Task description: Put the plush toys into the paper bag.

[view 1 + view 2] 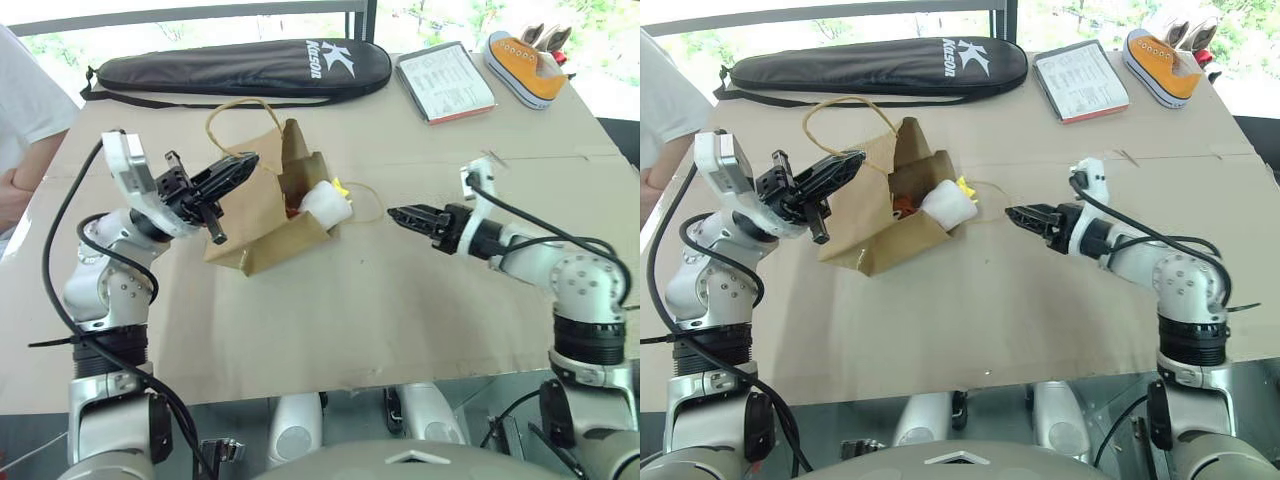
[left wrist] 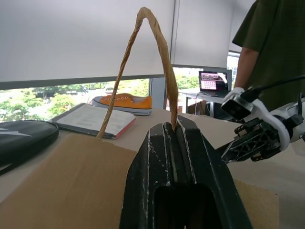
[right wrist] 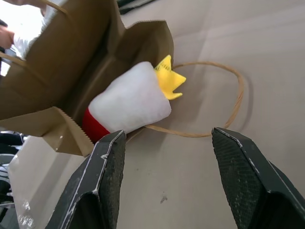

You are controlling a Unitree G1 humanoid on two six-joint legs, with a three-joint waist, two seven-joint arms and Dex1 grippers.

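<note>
Rocket toy: the white plush toy (image 3: 129, 102) lies half in the paper bag's (image 1: 255, 205) mouth, red tip inside, yellow end sticking out over the lower loop handle (image 3: 228, 102).
Risk: it could slide back out if the bag tips or the mouth sags, since it sits right at the lip.
Bag contents: something red-brown shows deeper inside; the brown toy cannot be confirmed.
Left gripper (image 1: 238, 170): clamped on the upper handle (image 2: 143, 52), lifting the mouth.
Right gripper (image 1: 405, 215): jaws parted, empty, just beside the toy.
</note>
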